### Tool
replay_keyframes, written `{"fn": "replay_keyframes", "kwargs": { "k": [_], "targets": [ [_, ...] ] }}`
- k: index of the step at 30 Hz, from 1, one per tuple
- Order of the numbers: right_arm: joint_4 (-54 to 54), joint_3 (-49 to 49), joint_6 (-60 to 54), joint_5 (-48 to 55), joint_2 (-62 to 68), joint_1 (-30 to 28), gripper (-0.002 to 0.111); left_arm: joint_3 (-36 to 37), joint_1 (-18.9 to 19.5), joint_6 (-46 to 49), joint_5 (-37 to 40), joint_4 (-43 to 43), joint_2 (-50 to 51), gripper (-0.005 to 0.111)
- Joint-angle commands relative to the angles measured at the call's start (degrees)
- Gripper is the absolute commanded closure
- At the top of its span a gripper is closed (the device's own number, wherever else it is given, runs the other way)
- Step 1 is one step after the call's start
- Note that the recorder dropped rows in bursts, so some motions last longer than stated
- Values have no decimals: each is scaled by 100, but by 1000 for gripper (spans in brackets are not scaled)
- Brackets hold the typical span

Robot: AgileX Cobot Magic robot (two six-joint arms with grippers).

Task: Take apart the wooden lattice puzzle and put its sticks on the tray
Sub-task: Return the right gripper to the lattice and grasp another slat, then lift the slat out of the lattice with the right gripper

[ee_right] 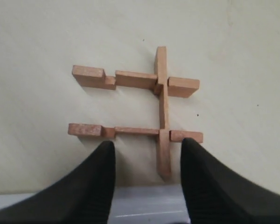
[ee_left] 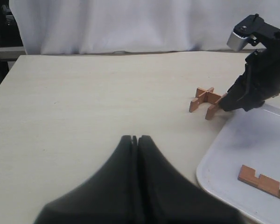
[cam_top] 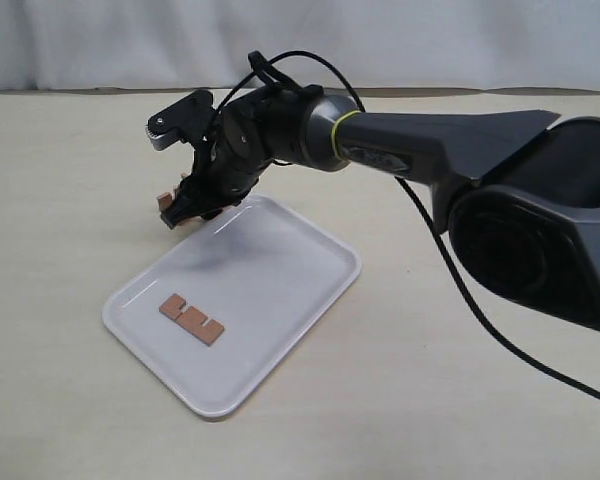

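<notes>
The wooden lattice puzzle (ee_right: 144, 107) lies on the table just off the tray's far corner, also seen as the puzzle (cam_top: 168, 203) and puzzle (ee_left: 206, 100). Three sticks hold together in it: two parallel bars and one crossing bar. My right gripper (ee_right: 147, 147) is open, its fingers on either side of the crossing bar's near end without touching it. It reaches across from the right as the right gripper (cam_top: 184, 215). One loose notched stick (cam_top: 192, 319) lies flat on the white tray (cam_top: 280, 260). My left gripper (ee_left: 137, 138) is shut and empty above bare table.
The right arm's dark body (cam_top: 420, 145) stretches over the table's far side above the tray's far edge. A pale curtain (cam_top: 300, 40) closes off the back. The tray's rim (ee_left: 210, 158) lies to one side of the left gripper.
</notes>
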Motion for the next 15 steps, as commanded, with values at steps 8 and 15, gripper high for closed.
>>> {"fn": "replay_keyframes", "kwargs": {
  "k": [8,15],
  "targets": [
    [-138,-42,37,-221,112,-30,81,18,1,-16,-55,16,-11,107],
    [-378,-42,37,-232,111,-30,104,18,1,-16,-40,16,-11,107]
  ]
}}
